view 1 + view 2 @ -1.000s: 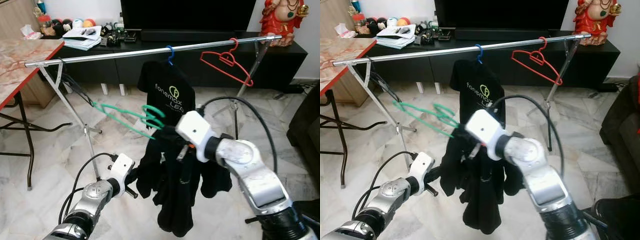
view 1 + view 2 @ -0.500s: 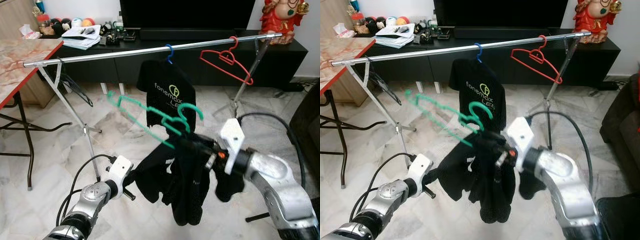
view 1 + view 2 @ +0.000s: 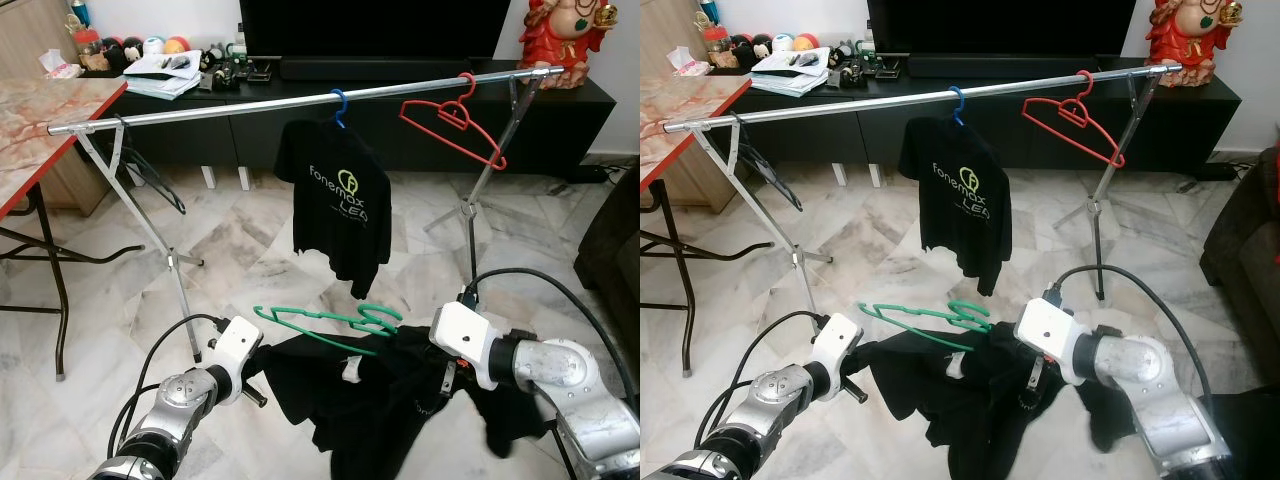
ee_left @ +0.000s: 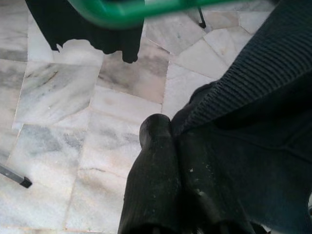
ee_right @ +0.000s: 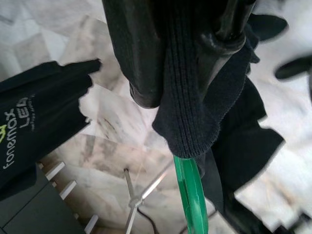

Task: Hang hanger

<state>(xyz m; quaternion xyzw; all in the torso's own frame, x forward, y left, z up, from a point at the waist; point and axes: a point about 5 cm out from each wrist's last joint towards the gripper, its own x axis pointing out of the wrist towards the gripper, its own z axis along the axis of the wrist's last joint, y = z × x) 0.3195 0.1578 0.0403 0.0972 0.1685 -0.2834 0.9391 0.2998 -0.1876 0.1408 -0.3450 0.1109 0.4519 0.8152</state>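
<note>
Low between the two arms, well below the rail (image 3: 300, 102), the green hanger (image 3: 330, 325) lies nearly flat with a black shirt (image 3: 360, 400) draped off it.

Right gripper (image 5: 190, 78): fingers pinched tight on the shirt's ribbed collar, green hanger bar running just beneath the pinch. Can't tell if the bar itself is inside the pinch or only the cloth. Left gripper (image 4: 168, 161): fingers closed on a fold of the same shirt.

Handling, as a judgement:
- Hanger: thin plastic, light, stiff but springy. Hook (image 3: 385, 315) is small, so it needs careful alignment with the rail.
- Shirt: soft, limp, carries most of the weight. It'll swing and can slide off a tilted hanger.
- Better hold: the hanger neck just under the hook, not the fabric. A cloth-only pinch lets the hanger rotate freely.
- Keep the hanger level while lifting.

Surroundings:
- Rail is a bare metal tube on folding legs, sloping slightly, probably slick, so hooks will slide along it.
- Already on it: black printed T-shirt (image 3: 335, 195) on a blue hook (image 3: 340, 105), and an empty red hanger (image 3: 455, 125). Open rail to the robot's left of the T-shirt.
- Floor is polished marble (image 3: 240, 230).
- Red-edged table (image 3: 40, 110) at left, TV cabinet (image 3: 400, 120) behind the rail.
</note>
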